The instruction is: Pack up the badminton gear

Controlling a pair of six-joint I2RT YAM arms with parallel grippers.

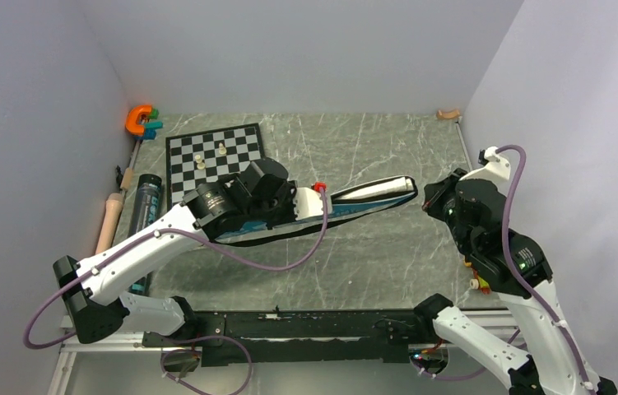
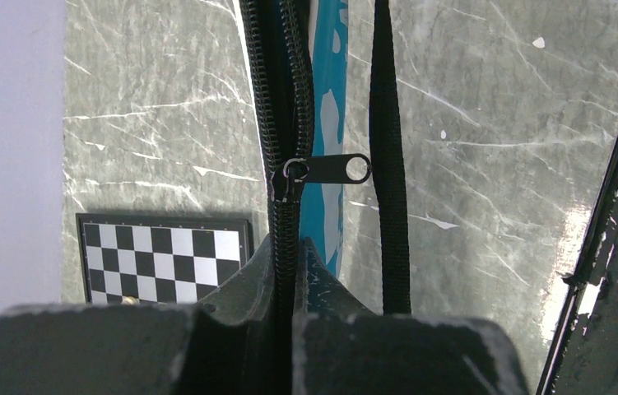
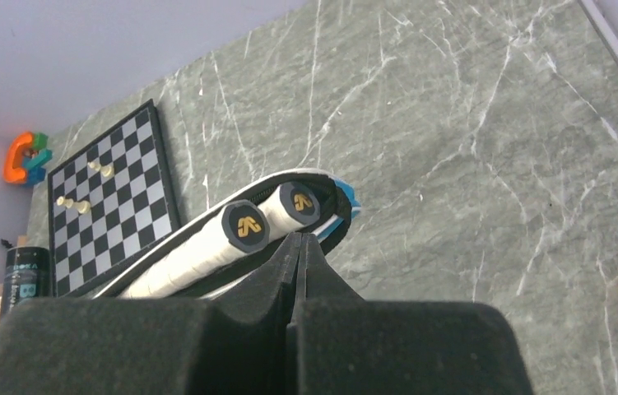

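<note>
The blue racket bag (image 1: 363, 207) was held up slanted over the middle of the table (image 1: 371, 263). Two white racket handles (image 3: 242, 227) poked out of its open right end. The left gripper (image 2: 289, 251) was pinched tight on the bag's zipper edge, close to the zipper pull (image 2: 330, 169). The right gripper (image 3: 299, 247) was closed up at the handle end, and I could not tell if it held anything. The black tube (image 1: 145, 216) lay far left, beside the chessboard (image 1: 215, 156). The orange clamp (image 1: 137, 119) sat behind them.

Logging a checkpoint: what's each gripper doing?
Left gripper: shut on the blue bag at its zipper.
Right gripper: shut; grip on the bag cannot be told.
</note>
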